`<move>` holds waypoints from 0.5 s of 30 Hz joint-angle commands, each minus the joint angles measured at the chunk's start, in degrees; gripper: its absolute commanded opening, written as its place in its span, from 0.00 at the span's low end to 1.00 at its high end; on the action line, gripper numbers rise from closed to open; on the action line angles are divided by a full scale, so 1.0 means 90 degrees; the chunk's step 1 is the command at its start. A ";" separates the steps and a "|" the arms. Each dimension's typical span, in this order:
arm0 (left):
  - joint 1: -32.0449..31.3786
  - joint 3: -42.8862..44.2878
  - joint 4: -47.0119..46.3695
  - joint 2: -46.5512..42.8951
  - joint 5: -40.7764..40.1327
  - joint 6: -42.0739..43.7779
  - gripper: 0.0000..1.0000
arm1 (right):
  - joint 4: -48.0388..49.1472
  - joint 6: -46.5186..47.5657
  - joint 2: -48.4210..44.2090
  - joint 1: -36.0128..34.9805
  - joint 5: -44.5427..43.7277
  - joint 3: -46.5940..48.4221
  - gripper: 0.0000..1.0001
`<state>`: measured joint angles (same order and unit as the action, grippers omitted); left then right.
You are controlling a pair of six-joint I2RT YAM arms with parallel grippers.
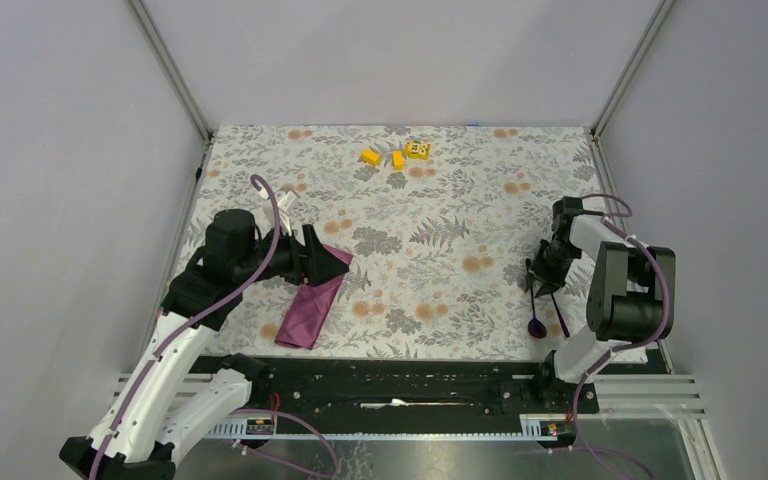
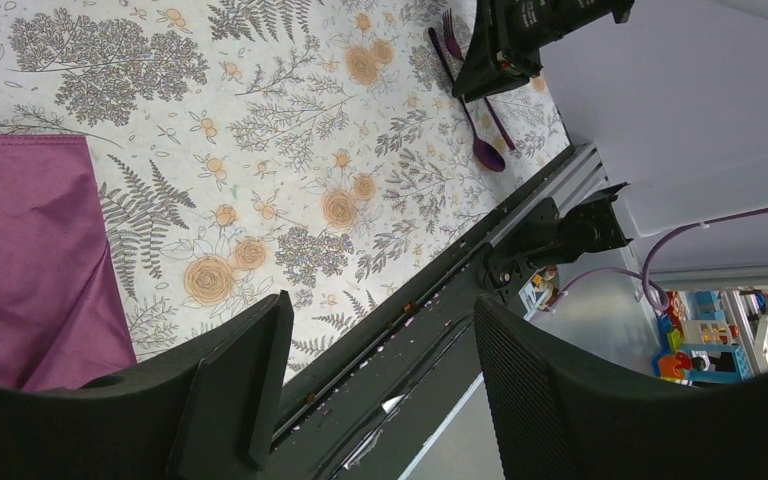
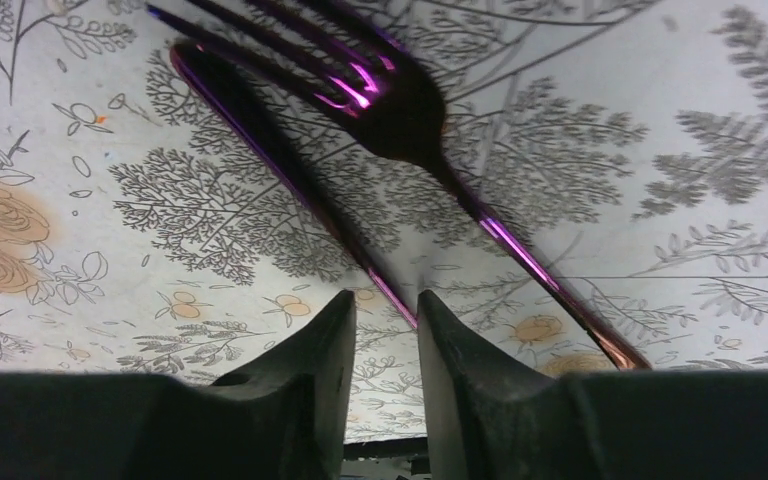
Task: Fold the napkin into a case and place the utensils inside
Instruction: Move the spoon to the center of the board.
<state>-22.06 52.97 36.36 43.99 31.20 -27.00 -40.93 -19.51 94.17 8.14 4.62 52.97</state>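
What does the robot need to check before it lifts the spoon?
1. Spoon handle runs between the right gripper fingers: ok.
2. Fingers squeezing the handle tightly: not yet.
3. Fork lies outside those fingers: ok.
4. Napkin folded long and narrow: ok.
5. Napkin has a pocket open for the spoon: cannot tell.
6. Left gripper open: ok.

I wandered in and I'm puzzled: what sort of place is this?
Most likely a robotics lab test booth: a left arm and a right arm bolted to a metal rail, plain grey panels around a floral tablecloth, and colourful toy bricks off to the side.
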 commanded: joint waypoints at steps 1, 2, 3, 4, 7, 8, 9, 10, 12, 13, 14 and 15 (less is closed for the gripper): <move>-0.0018 0.0137 -0.0203 0.0032 -0.0114 0.0071 0.72 | 0.0181 0.0055 0.0337 -0.0453 -0.0301 0.0092 0.33; -0.0019 0.0139 -0.0194 0.0045 -0.0130 0.0071 0.72 | 0.0206 0.0070 0.0470 -0.0566 -0.0394 0.0150 0.31; -0.0011 0.0164 -0.0175 0.0059 -0.0136 0.0072 0.72 | 0.0208 0.0091 0.0575 -0.0662 -0.0471 0.0218 0.30; -0.0009 0.0189 -0.0144 0.0063 -0.0141 0.0071 0.72 | 0.0223 0.0104 0.0682 -0.0756 -0.0478 0.0269 0.28; -0.0007 0.0227 -0.0107 0.0064 -0.0186 0.0073 0.72 | 0.0360 0.0224 0.0883 -0.1271 -0.0478 0.0387 0.23; 0.0000 0.0219 -0.0107 0.0072 -0.0200 0.0062 0.72 | 0.0369 0.0255 0.0961 -0.1513 -0.0635 0.0478 0.20; -0.0008 0.0218 -0.0112 0.0081 -0.0220 0.0061 0.72 | 0.0355 0.0324 0.1075 -0.1774 -0.0744 0.0620 0.16; -0.0009 0.0218 -0.0107 0.0102 -0.0233 0.0061 0.72 | 0.0356 0.0458 0.1195 -0.2022 -0.0744 0.0767 0.12; -0.0002 0.0265 -0.0013 0.0140 -0.0462 0.0110 0.72 | 0.0364 0.0826 0.1413 -0.2648 -0.0815 0.1177 0.06; -0.0006 0.0324 0.0098 0.0123 -0.0708 0.0114 0.72 | 0.0381 0.1100 0.1502 -0.2969 -0.0775 0.1331 0.05; -0.0005 0.0376 0.0191 0.0064 -0.1068 0.0079 0.72 | 0.0402 0.1418 0.1599 -0.3309 -0.0605 0.1476 0.04; -0.0003 0.0420 0.0273 -0.0047 -0.1470 0.0000 0.72 | 0.0415 0.1798 0.1701 -0.3622 -0.0376 0.1596 0.03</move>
<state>-22.06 53.28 37.54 44.97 27.99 -26.96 -43.24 -13.41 104.49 -14.35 -2.50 64.03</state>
